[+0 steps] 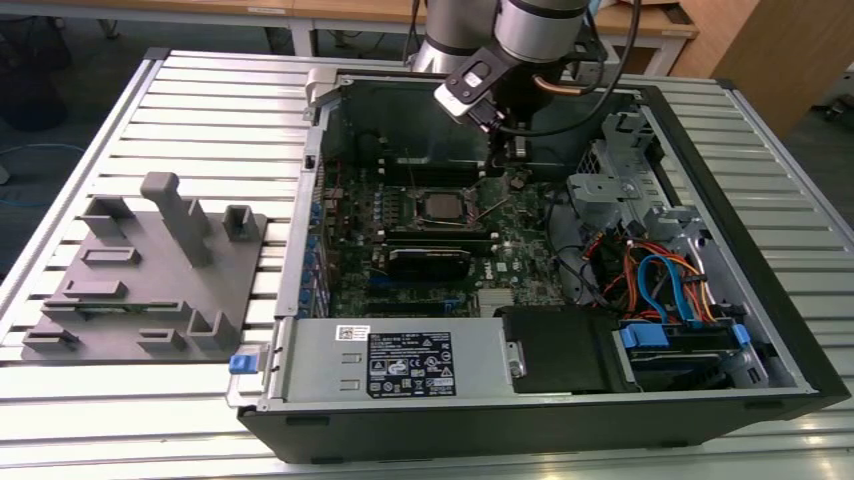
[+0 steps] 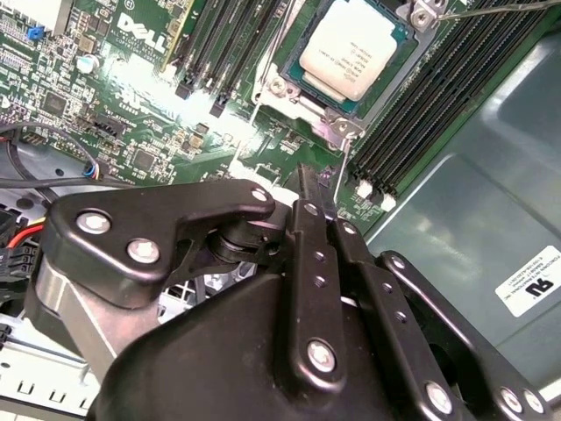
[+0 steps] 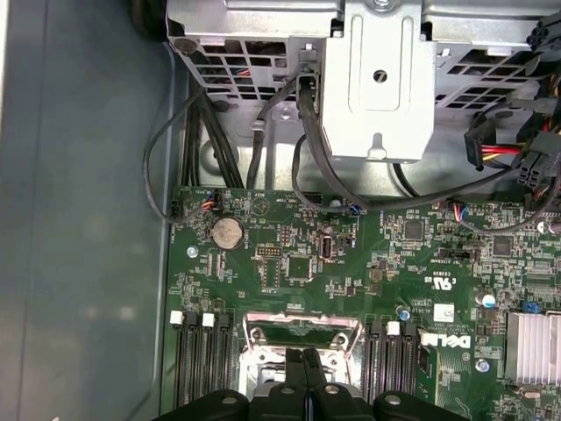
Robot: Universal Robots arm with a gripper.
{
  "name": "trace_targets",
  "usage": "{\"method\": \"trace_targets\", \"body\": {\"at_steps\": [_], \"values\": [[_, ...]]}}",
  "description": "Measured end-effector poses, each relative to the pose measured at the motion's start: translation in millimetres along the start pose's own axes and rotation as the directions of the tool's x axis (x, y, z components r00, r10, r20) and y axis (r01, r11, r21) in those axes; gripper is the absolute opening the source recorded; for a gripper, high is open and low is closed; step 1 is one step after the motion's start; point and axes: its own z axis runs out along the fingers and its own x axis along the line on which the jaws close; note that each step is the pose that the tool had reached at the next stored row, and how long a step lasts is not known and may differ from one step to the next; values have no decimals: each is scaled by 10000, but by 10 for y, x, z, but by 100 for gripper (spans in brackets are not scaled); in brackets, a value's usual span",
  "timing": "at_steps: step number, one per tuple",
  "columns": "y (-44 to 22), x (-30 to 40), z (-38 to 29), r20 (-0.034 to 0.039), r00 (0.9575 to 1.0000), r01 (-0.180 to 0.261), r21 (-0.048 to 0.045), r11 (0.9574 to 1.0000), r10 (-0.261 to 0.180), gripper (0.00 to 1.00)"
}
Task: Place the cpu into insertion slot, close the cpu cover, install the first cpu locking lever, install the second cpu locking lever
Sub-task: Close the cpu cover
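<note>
Within insertion slot (image 2: 289, 88), cpu (image 2: 355, 46) lies flat: square, silvery-grey top.

A slatted metal table (image 1: 200, 110) carries an open computer case (image 1: 534, 430) (lying on its side). A grey fixture (image 1: 147, 280) sits beside it, at the exterior view's left.

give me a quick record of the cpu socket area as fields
cpu: seated in the insertion slot, metal top showing
cpu cover: still open
gripper: jaws shut, tip just off a socket corner
locking lever: thin wire beside the gripper tip; latched or not, cannot tell
computer case: open, green board exposed
</note>
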Motion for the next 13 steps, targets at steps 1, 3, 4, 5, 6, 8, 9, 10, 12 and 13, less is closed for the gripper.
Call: {"method": "trace_targets", "body": {"at_steps": [1, 3, 4, 5, 6, 8, 9, 10, 12, 13], "values": [[3, 0, 0, 0, 10000, -1, 0, 10000, 1, 11], [10, 0, 0, 0, 10000, -1, 0, 10000, 1, 11], [13, 0, 0, 1, 10000, -1, 0, 10000, 1, 11], [16, -1, 0, 0, 10000, -1, 0, 10000, 1, 11], [18, -1, 0, 0, 10000, -1, 0, 10000, 1, 11], [20, -1, 0, 0, 10000, 0, 0, 10000, 0, 11], [21, -1, 0, 0, 10000, -1, 0, 10000, 1, 11], [21, -1, 0, 0, 10000, 0, 0, 10000, 0, 11], [22, -1, 0, 0, 10000, 0, 0, 10000, 0, 11], [25, -1, 0, 0, 10000, 2, 0, 10000, -2, 11]]}}
